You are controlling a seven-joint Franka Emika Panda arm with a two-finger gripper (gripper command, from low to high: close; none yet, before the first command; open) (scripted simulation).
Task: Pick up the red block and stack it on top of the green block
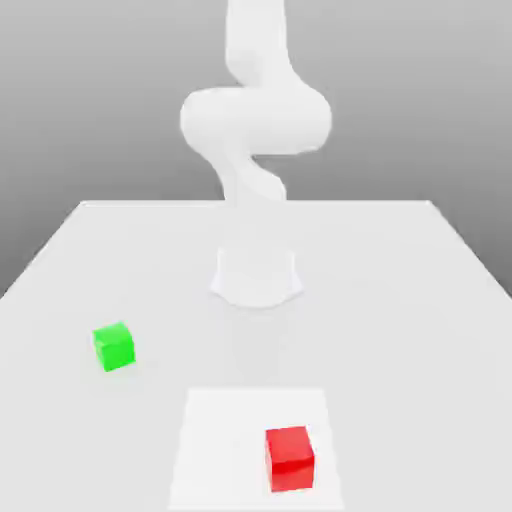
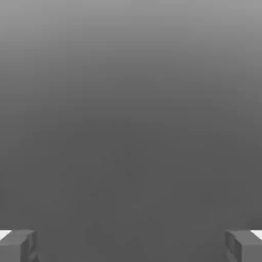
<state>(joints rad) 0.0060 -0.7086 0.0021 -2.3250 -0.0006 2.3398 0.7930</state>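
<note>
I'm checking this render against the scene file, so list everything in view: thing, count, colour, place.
red block: one, bright red, on the pale square patch, near edge of the table, toward the exterior view's right.
green block: one, bright green, on the table toward the exterior view's left, apart from the red block.
square patch: one, lighter white, front centre of the table.
table: one, white.
arm: one, white, rising from a round base at table centre.
claw: one, grey fingertips wide apart, open, nothing between them.

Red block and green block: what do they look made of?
Red block: smooth, matte, evenly colored faces with no grain, seam or glare; possibly plastic or painted wood, though the render leaves that open. Green block: same flat matte finish and crisp edges, probably the same material.
</note>
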